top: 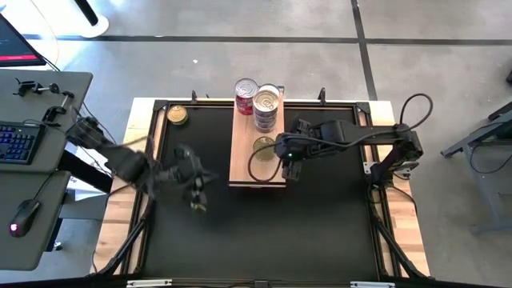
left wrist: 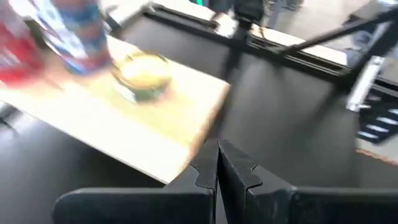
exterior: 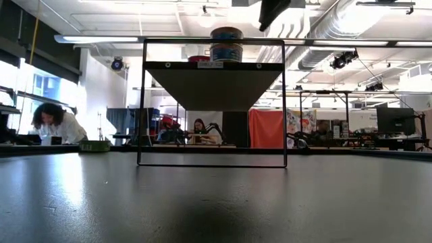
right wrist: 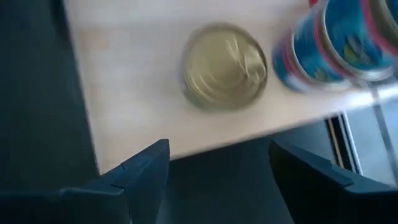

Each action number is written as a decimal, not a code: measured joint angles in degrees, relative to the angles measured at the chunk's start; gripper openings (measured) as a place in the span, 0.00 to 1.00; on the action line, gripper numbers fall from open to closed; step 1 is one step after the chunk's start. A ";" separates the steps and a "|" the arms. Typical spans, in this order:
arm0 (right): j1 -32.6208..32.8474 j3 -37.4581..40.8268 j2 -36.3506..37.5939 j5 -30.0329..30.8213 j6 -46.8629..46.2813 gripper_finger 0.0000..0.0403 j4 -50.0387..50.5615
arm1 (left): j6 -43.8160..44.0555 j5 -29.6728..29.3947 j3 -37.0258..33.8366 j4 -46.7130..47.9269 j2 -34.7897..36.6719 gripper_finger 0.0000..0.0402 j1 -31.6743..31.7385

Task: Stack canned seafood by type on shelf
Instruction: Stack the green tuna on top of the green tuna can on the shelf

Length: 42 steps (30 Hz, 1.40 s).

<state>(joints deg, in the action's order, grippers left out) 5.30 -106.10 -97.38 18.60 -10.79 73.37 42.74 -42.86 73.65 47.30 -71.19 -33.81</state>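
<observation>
The shelf (top: 244, 160) is a light-wood plank raised on a black frame (exterior: 143, 101). On it stand a red-labelled can (top: 246, 94) and a stack of blue-labelled cans (top: 266, 108) at the far end. One gold-lidded can (right wrist: 225, 65) sits alone nearer the middle. Another gold-lidded can (top: 177, 116) rests on the black mat at the far left. My right gripper (right wrist: 217, 180) hangs open above the shelf's near right corner, with nothing between its fingers. My left gripper (left wrist: 217, 165) is shut and empty, over the mat left of the shelf.
The black mat (top: 320, 232) stretches bare toward the near edge and the right. A desk with a keyboard (top: 18, 142) and a mouse stands left of the table. People sit in the room beyond the table (exterior: 57, 125).
</observation>
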 joint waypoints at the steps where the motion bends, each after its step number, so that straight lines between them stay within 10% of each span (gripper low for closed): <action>1: 0.01 0.01 0.00 0.21 -0.72 0.66 1.40 | -2.87 0.11 0.00 -0.01 0.85 0.00 1.75; 8: -2.68 13.22 4.95 8.94 -3.17 0.55 -0.14 | -15.27 8.17 0.00 -0.21 4.04 0.00 15.42; 17: -11.86 47.34 24.83 -2.78 1.98 0.03 -37.50 | -18.84 13.50 0.00 -1.36 3.89 0.00 32.13; 28: -18.09 71.42 29.09 -16.23 -9.12 0.01 -82.41 | -14.51 13.38 0.00 -5.68 2.49 0.00 50.80; 42: -20.07 72.41 29.09 -24.32 -10.94 0.00 -84.70 | -18.01 25.29 0.00 18.36 -12.51 0.00 84.49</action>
<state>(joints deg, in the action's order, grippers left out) -14.77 -33.69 -68.29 -5.72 -21.73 -11.33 24.73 -17.57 73.65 65.66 -83.70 50.68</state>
